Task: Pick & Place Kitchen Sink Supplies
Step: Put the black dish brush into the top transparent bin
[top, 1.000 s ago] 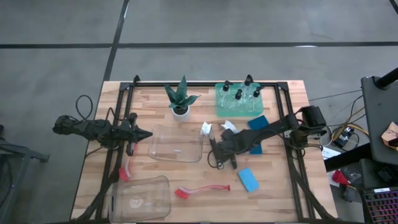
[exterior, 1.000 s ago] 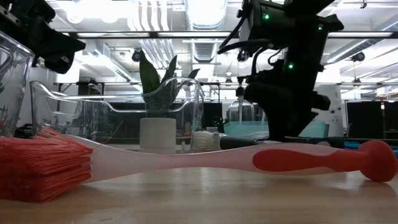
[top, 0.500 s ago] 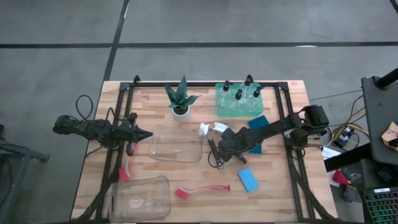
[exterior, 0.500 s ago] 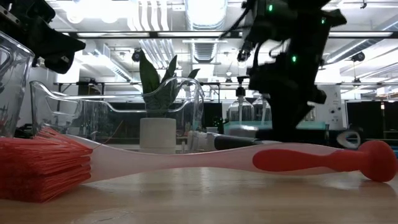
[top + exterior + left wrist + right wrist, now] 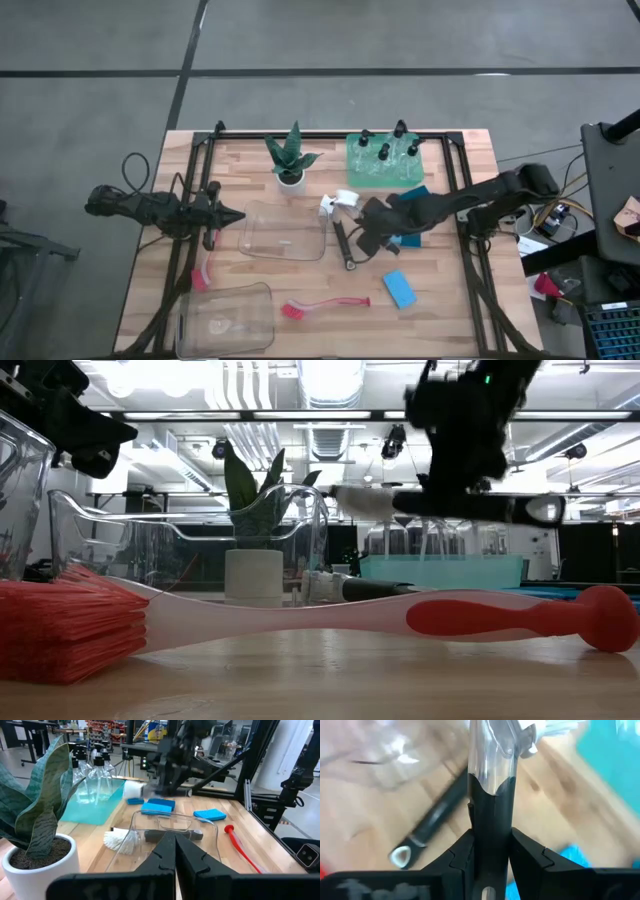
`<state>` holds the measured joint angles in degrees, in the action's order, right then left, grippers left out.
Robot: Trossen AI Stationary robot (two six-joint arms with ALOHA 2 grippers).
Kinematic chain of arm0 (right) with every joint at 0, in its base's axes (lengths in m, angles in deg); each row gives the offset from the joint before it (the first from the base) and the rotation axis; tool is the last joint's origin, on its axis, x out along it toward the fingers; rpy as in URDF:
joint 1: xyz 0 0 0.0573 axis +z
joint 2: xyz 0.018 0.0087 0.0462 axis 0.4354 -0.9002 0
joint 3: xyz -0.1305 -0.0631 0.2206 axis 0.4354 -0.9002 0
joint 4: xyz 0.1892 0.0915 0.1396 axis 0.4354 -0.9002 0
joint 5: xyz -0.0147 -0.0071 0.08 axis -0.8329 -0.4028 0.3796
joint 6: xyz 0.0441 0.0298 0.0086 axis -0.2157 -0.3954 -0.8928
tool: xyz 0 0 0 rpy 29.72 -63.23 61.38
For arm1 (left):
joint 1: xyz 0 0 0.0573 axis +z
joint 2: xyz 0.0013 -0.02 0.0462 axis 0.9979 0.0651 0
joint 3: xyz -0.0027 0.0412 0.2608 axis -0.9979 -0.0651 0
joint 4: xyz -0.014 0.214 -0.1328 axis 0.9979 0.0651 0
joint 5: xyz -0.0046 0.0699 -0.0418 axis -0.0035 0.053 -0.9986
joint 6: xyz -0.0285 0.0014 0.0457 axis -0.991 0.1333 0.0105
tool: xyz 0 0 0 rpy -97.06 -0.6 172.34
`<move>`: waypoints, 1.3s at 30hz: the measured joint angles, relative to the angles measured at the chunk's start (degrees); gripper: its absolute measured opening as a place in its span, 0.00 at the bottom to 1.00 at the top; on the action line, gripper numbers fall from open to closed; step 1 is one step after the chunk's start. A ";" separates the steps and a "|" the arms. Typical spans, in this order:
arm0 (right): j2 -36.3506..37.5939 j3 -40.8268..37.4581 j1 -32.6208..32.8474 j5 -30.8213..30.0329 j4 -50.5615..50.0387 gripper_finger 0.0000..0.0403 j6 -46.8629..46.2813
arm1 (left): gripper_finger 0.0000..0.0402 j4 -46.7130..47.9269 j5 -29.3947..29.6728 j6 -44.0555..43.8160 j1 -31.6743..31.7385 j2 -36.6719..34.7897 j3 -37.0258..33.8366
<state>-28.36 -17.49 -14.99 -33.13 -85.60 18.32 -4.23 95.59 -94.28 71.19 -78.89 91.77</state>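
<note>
My right hand (image 5: 372, 215) pinches a black-handled brush (image 5: 490, 795) by its handle, lifted clear of the surface (image 5: 450, 290), its white head (image 5: 347, 197) toward the plant (image 5: 291, 160). A second black brush (image 5: 341, 243) lies just beside the clear bin (image 5: 283, 231). My left hand (image 5: 232, 214) rests pressed together on that bin's other side, holding nothing.

One camera looks straight down on the whole light wooden bench (image 5: 440, 320). Another sits at bench-top level, close behind a red-handled brush (image 5: 400, 618), which both share. The left wrist camera looks forward, the right one mostly down.
</note>
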 joint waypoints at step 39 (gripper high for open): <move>-32.48 35.25 -0.71 -3.54 16.46 0.24 71.72 | 0.00 -0.02 -0.01 0.00 0.00 0.09 0.00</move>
<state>-60.84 17.76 -15.70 -36.67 -69.15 90.04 -4.26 95.58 -94.28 71.20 -78.81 91.77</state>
